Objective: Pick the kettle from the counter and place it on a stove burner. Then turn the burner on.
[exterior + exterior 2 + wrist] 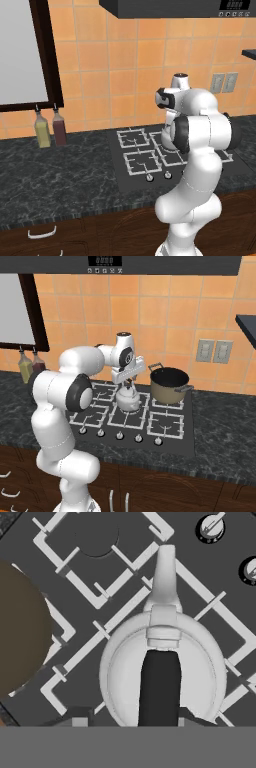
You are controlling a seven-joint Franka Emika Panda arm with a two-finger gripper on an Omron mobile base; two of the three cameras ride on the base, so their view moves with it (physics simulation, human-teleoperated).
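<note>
Squat silver-white kettle (128, 399): polished metal, smooth and glossy. Black marbled stone tabletop (55, 175): slight sheen. Dark pot (169, 385): matt, brownish metal.

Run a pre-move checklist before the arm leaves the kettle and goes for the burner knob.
1. Kettle rests on the stove burner, the middle grate: ok.
2. Kettle upright, handle over the top, spout pointing toward the knobs: ok.
3. Gripper directly above the kettle; jaws released from the handle: cannot tell.
4. Kettle stands apart from the dark pot on the neighbouring grate: ok.
5. Knob row along the cooktop's front edge unobstructed: ok.
6. Which knob controls this burner: cannot tell.
</note>
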